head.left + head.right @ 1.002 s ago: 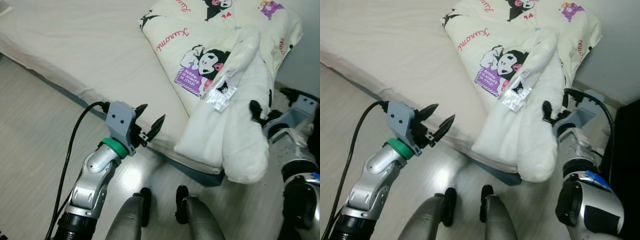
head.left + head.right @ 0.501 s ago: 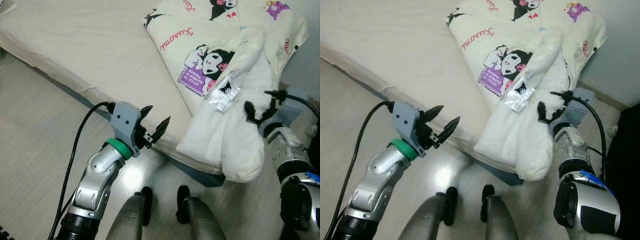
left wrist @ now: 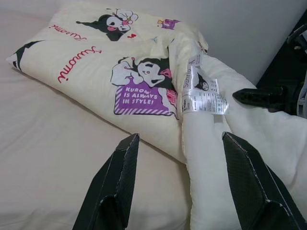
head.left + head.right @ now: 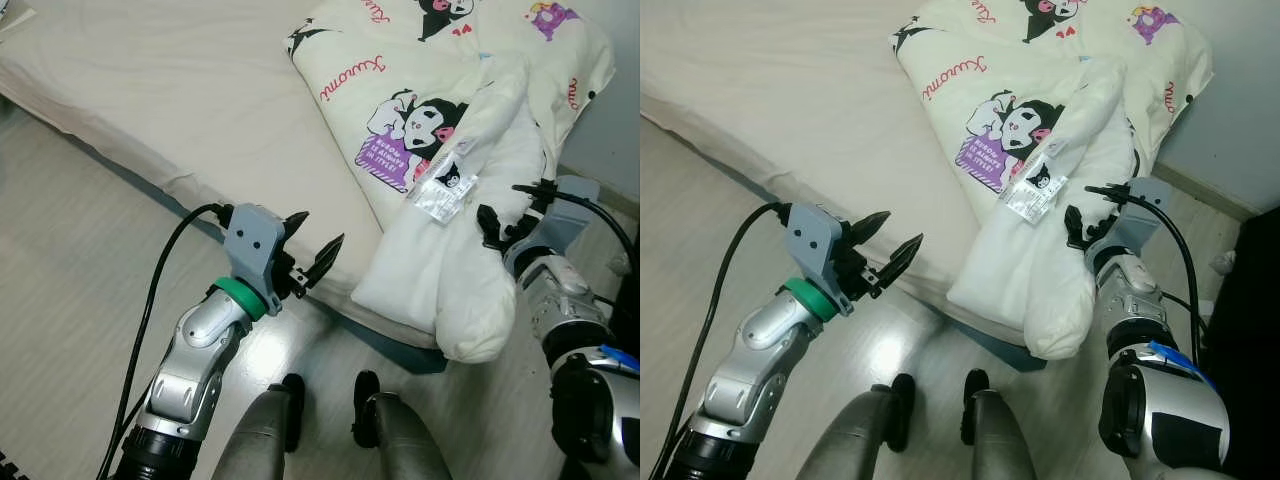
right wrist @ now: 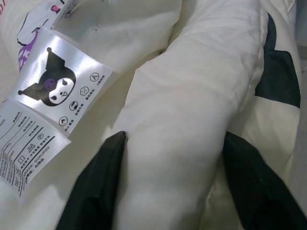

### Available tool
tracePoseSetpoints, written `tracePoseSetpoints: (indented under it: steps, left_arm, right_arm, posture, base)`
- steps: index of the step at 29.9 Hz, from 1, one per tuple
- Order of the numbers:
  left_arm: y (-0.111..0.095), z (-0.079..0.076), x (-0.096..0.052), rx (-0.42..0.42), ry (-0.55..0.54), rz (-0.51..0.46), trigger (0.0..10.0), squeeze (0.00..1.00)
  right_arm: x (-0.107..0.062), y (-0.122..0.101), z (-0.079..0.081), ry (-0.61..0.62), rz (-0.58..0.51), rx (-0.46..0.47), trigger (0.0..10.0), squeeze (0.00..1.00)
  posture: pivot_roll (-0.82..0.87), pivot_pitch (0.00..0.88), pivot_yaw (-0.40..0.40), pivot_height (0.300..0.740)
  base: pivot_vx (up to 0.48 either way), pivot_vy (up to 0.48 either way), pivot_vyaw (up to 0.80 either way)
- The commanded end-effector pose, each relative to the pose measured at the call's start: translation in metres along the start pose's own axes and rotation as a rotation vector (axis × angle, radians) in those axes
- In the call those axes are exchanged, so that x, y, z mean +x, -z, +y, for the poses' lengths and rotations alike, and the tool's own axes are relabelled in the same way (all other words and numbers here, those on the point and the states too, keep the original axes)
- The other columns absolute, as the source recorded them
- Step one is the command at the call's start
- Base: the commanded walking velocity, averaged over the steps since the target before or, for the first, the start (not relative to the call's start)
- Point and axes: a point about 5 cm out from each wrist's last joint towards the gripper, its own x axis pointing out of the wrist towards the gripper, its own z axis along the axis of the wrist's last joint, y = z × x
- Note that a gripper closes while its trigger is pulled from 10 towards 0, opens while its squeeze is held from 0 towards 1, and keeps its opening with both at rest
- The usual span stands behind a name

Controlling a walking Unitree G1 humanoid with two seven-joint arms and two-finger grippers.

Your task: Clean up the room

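Observation:
A cream comforter (image 4: 420, 90) printed with black-and-purple cartoon figures lies folded on the beige bed (image 4: 170, 90). Its white underside hangs over the bed's near edge, and a care label (image 4: 440, 190) dangles from it. My right gripper (image 4: 503, 215) presses against the right side of that hanging part. In the right wrist view it is open (image 5: 172, 139), with a thick white fold between its fingers. My left gripper (image 4: 318, 230) is open and holds nothing. It hovers by the bed's edge, to the left of the hanging part, and points at the comforter (image 3: 144, 86).
Pale wood floor (image 4: 70, 260) runs along the bed's left side. My feet (image 4: 325, 400) stand close to the bed's edge. A grey wall (image 4: 1230, 130) rises behind the comforter, and something dark (image 4: 1260, 300) stands at the far right.
My right gripper has moved in against the hanging fold of the comforter. The left arm has shifted slightly right, still open. The view has shifted a little.

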Motion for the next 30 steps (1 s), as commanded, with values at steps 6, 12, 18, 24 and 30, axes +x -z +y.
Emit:
tracePoseSetpoints:
  steps: [6, 12, 18, 24, 30]
  left_arm:
    - [0.008, -0.003, -0.005, -0.022, 0.004, 0.035, 10.0, 0.0]
    - [0.008, -0.002, -0.004, -0.023, -0.007, 0.035, 10.0, 0.0]
    - [0.008, -0.001, -0.004, -0.026, -0.022, 0.033, 10.0, 0.0]
    - [0.008, 0.004, -0.002, -0.042, -0.074, 0.025, 10.0, 0.0]
    - [0.008, 0.002, -0.001, -0.048, -0.073, 0.022, 10.0, 0.0]
  right_arm:
    - [-0.005, 0.017, -0.003, -0.001, 0.059, 0.008, 0.0, 0.0]
    - [-0.005, 0.016, -0.003, -0.019, 0.052, 0.005, 0.0, 0.0]
    - [-0.004, 0.013, 0.007, -0.095, 0.028, -0.011, 0.0, 0.0]
    - [0.0, 0.012, 0.046, -0.354, -0.004, -0.083, 0.0, 0.0]
    - [-0.009, 0.031, 0.096, -0.673, 0.037, -0.187, 0.0, 0.0]
  posture:
    - [0.12, 0.372, 0.087, 0.735]
    - [0.12, 0.371, 0.087, 0.735]
    - [0.12, 0.367, 0.086, 0.735]
    - [0.12, 0.367, 0.086, 0.735]
    - [0.11, 0.368, 0.082, 0.735]
  base:
    - [0.0, 0.0, 0.0]
    - [0.0, 0.0, 0.0]
    - [0.0, 0.0, 0.0]
    - [0.0, 0.0, 0.0]
    - [0.0, 0.0, 0.0]
